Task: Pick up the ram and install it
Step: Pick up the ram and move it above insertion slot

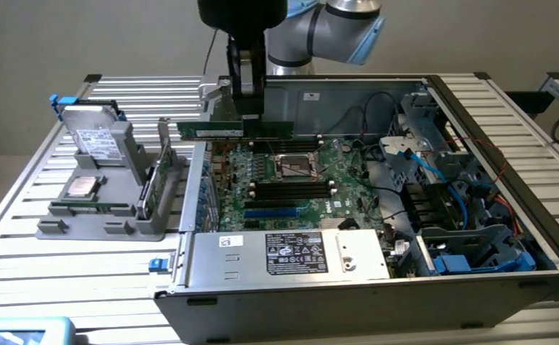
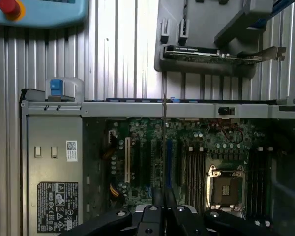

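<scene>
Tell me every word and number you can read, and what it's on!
Nothing reads clearly.
Black-and-white label on the grey metal power supply box: too small.
Small white sticker beside it: too small.
White sticker on the grey case's back wall: too small.
Pale label on the long green ram stick in the black gripper: blurred.
Label on the silver hard drive: blurred.

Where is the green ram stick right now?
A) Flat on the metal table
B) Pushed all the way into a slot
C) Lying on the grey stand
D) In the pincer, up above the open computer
D: the pincer is shut on the ram, holding it in the air over the open computer, not yet down in any slot.
</scene>
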{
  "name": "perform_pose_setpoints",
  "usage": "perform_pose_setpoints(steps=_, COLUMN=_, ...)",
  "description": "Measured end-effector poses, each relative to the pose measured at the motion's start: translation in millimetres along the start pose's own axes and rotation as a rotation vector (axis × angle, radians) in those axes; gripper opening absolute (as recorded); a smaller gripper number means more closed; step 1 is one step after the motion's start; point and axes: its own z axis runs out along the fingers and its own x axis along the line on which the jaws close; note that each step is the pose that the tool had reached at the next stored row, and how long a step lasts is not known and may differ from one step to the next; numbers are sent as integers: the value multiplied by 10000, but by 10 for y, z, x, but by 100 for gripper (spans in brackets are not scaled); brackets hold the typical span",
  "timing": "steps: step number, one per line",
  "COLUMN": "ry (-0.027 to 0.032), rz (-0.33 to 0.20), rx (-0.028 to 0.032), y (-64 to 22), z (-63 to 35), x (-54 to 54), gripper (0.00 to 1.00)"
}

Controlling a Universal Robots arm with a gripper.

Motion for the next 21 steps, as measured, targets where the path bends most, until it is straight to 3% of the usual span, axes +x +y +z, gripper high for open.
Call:
perform_pose_setpoints(steps=5, ry=-1, rz=-38, rx=-40, y=-230, z=18, x=0, gripper=13)
perform_pose_setpoints(steps=11, ry=3, rz=-46, rx=-42, y=-479, z=74, x=-23, gripper=13)
perform_pose_setpoints(steps=18, ry=34, rz=-47, rx=-41, y=-687, z=142, x=-191, gripper=13)
perform_pose_setpoints(steps=21, ry=74, rz=-47, rx=-41, y=-742, z=162, x=-284, gripper=13)
